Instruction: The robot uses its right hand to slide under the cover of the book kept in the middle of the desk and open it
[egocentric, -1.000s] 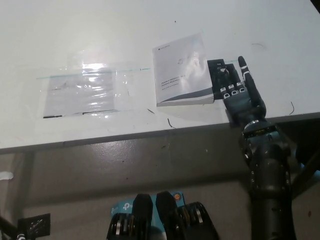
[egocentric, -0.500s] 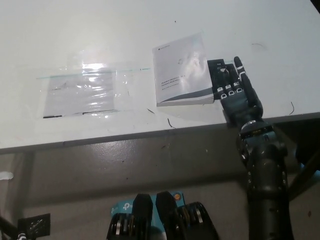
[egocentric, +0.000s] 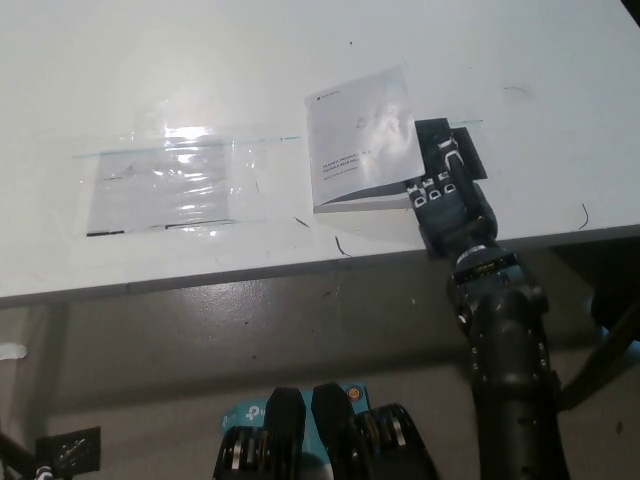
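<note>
Near the desk's (egocentric: 560, 60) front edge, right of middle, my right hand (egocentric: 447, 195) lies low with its fingers (egocentric: 432, 185) stretched flat and close together, their tips hidden under the right side of the book (egocentric: 360, 135). They clasp nothing; they are slipped between the cover (egocentric: 362, 125) and what lies below it. That cover's right edge is raised a little and juts over my knuckles, while its left side stays down. Under my hand, and touching the book's right side, a dark flat piece (egocentric: 452, 148) with white marks shows; I cannot tell what it is. To the book's left, apart from it, a clear plastic bag (egocentric: 165, 180) lies flat on the white desk. Small dark scuffs mark the surface before the book. My left hand is out of sight.
</note>
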